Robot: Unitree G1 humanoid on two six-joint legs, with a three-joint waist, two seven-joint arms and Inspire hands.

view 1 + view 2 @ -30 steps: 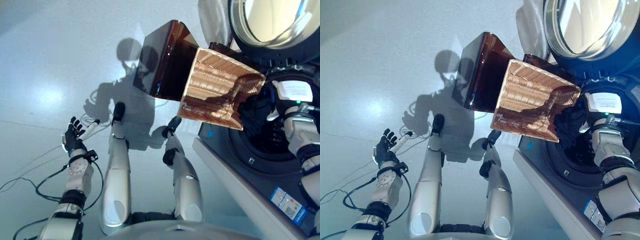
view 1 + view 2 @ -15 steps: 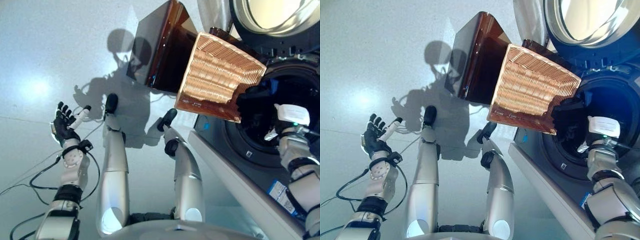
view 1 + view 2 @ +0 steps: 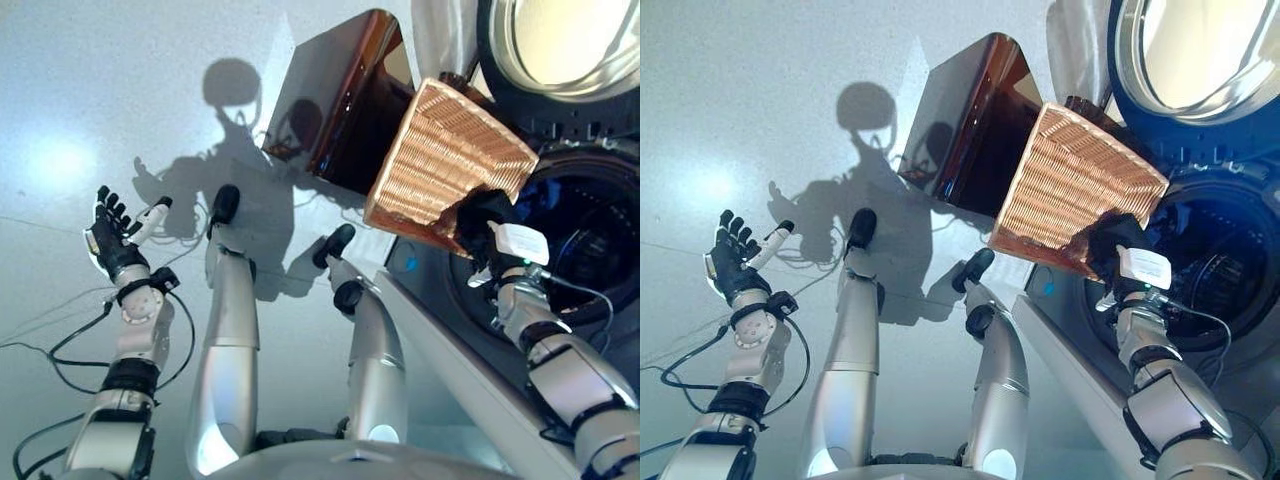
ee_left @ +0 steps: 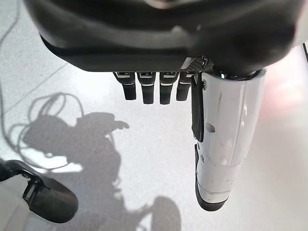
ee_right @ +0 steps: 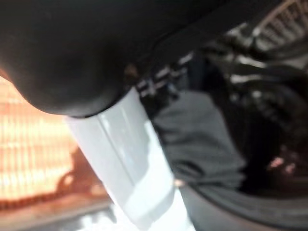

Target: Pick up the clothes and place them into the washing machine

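Note:
The washing machine (image 3: 440, 290) stands at the right with its round door (image 3: 560, 40) swung open above the dark drum (image 3: 590, 240). A wicker basket (image 3: 450, 160) sits in front of the drum mouth. My right hand (image 3: 1118, 245) is at the basket's near corner, just outside the drum. In the right wrist view a dark grey cloth (image 5: 202, 139) lies past the white-covered thumb (image 5: 130, 159), at the drum's rim; I cannot tell whether the hand holds it. My left hand (image 3: 110, 245) is open, held out over the floor at the far left with nothing in it.
A glossy dark brown box (image 3: 340, 110) stands behind the basket. The machine's front panel (image 3: 1070, 340) runs along the lower right. Pale floor (image 3: 100, 100) spreads to the left.
My right hand has drawn back out of the drum to the basket's corner. The camera has shifted. My left hand stays open and has moved a little sideways.

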